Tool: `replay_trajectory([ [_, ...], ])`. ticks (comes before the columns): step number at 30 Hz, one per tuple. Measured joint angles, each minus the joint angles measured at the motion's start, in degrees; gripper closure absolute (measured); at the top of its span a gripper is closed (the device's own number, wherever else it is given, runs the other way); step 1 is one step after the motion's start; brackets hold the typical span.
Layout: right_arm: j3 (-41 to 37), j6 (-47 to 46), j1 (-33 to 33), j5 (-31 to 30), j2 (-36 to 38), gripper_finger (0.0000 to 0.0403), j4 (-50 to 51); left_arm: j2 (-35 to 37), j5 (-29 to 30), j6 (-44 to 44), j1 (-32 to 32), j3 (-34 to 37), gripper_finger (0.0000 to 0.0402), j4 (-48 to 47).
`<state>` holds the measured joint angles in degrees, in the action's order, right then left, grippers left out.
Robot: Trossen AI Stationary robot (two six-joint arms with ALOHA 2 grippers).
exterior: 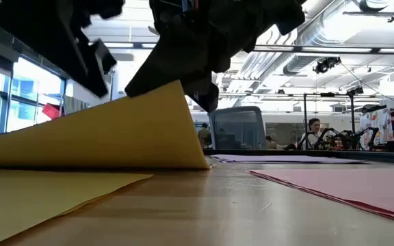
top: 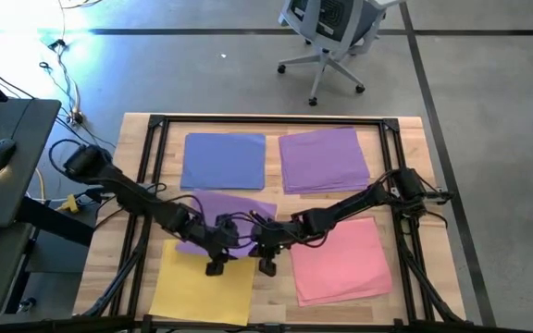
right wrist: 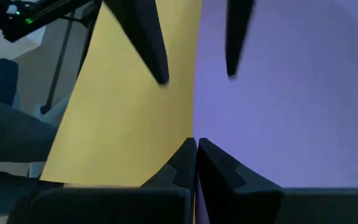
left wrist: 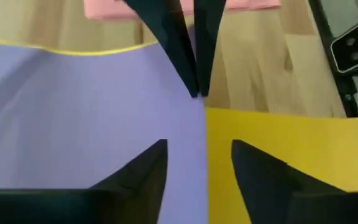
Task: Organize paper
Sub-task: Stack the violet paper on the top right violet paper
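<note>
A loose purple sheet (top: pixel 225 215) lies mid-table, partly over the yellow sheets (top: pixel 202 291) at the near left. My right gripper (top: pixel 267 265) (right wrist: pixel 196 143) is shut on its near edge. The low view shows a yellow underside (exterior: pixel 115 130) on the raised paper, and a thin yellow rim (left wrist: pixel 73 51) peeks out beyond the purple, so a yellow sheet lies under it. My left gripper (top: pixel 216 266) (left wrist: pixel 197 146) stands open just beside, one finger over the purple and one over the yellow. I see it touching nothing. My right gripper pinches the purple sheet's near edge (right wrist: pixel 219 127) between its two shut fingers (left wrist: pixel 194 87). A yellow layer seems caught beneath it. The fingers slant down from the table's right side. The pinched edge is raised. The paper slopes down from it, one low corner (exterior: pixel 207 164) on the table.
A blue sheet (top: pixel 223 159) lies at the far left, a purple stack (top: pixel 324 159) at the far right and a pink stack (top: pixel 340 259) at the near right. A black frame (top: pixel 271 120) rims the wooden table. An office chair (top: pixel 331 37) stands beyond it.
</note>
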<state>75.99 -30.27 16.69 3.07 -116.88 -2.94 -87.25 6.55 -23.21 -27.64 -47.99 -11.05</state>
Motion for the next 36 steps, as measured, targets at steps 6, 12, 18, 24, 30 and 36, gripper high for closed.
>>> replay_trajectory([
  [6, 0.02, -2.29, -0.05, -0.22, 0.0, 0.0403, -1.54, -4.41, -1.43, -0.22, 0.1, 0.0, 0.0217, 3.83],
  [12, 0.02, -2.03, 0.38, -0.26, 0.0, 0.0403, -1.51, -5.81, -2.32, -2.03, -0.17, 0.0, 0.0317, 4.25],
  [18, 0.02, -0.58, 1.07, -0.41, 0.0, 0.0403, -0.66, -5.74, -3.26, -3.35, -0.08, 0.0, 0.0394, 2.78],
  [24, 0.03, -0.5, 1.68, 1.09, 0.41, 0.037, 3.55, -5.74, -3.33, -6.24, -0.08, 0.0, 0.0401, 0.24],
  [30, 0.04, -2.06, 3.95, -3.66, 0.42, 0.0274, 11.3, -5.7, -3.68, -7.5, -0.08, 0.0, 0.0401, -0.52],
  [36, 0.04, 0.13, 4.83, -6.42, 0.42, 0.0248, 13.38, -5.64, -4.02, -7.28, -0.08, 0.0, 0.0401, -0.7],
])
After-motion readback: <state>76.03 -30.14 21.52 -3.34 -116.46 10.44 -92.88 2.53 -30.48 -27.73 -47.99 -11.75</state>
